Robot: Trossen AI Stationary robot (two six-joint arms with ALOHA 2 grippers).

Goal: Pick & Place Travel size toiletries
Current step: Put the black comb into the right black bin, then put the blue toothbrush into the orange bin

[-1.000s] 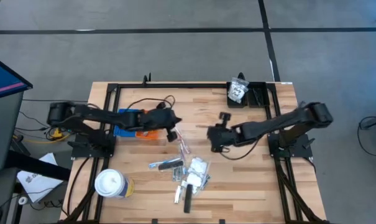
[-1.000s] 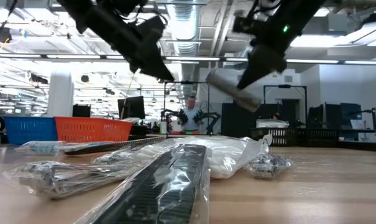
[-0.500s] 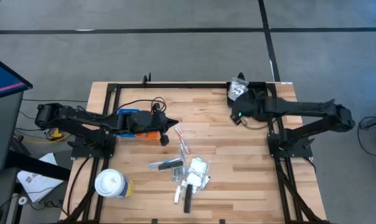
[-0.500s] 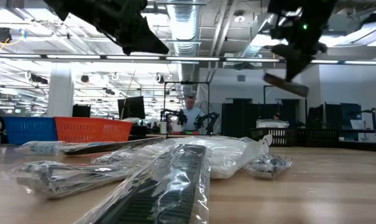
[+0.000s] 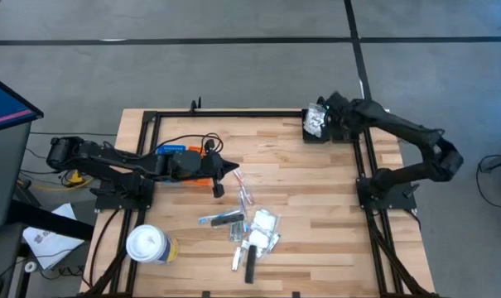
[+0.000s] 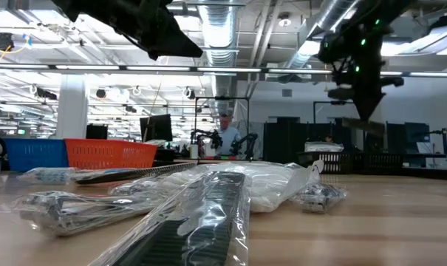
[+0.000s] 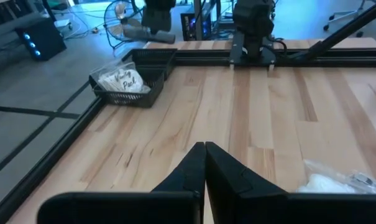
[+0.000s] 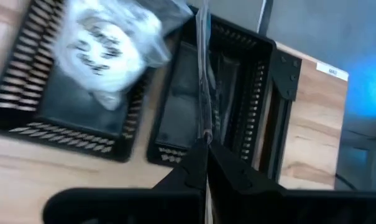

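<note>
Over the black slotted tray [image 5: 343, 126] at the upper right of the high view, your right gripper [image 8: 203, 144] has its fingers pressed together on a thin clear-wrapped stick [image 8: 204, 74] that points into the tray. A white packet [image 5: 316, 121] lies in the tray's neighbouring section. Your left gripper [image 7: 204, 149] hangs at centre left, fingers pressed together on nothing. Most toiletries [image 5: 248, 232] sit heaped at the lower centre of the wooden table [image 5: 316, 215].
</note>
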